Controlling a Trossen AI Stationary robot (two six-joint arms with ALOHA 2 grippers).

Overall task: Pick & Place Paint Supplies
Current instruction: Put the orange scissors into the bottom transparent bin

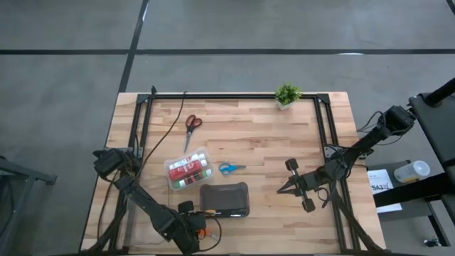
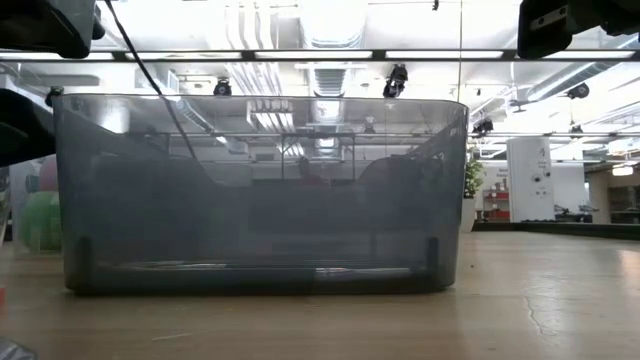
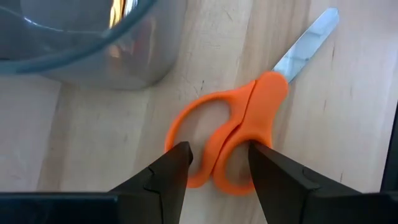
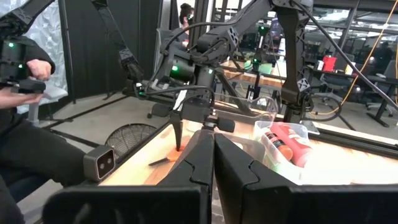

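Note:
Orange-handled scissors point(image 3: 249, 118) lie flat on the wood by the table's near edge, close to the dark grey case point(image 3: 93, 50). My left gripper point(image 3: 221, 158) points down over their handle loops, open, one finger at each side; in the high view it is at the near edge point(image 1: 201, 232). Red scissors point(image 1: 193, 122) and blue scissors point(image 1: 229, 168) also lie flat on the table. Paint tubes point(image 1: 189, 171) lie in a clear box point(image 1: 170, 183). My right gripper point(image 1: 279, 190) waits shut, level above the table's right half. My left gripper comes from above, pointing down, with one finger point(image 3: 177, 165) at the outer rim of one handle loop point(image 3: 177, 127) and the other finger point(image 3: 267, 165) outside the second loop point(image 3: 239, 180). I cannot tell whether they touch. The scissors lie flat on the table.
The dark grey case point(image 1: 225, 200) stands just beyond the orange scissors and fills the low view point(image 2: 260, 190). A small potted plant point(image 1: 287, 94) stands at the far edge. A black cable point(image 1: 167, 128) crosses the left side. A person point(image 4: 25, 124) sits off the table's near edge.

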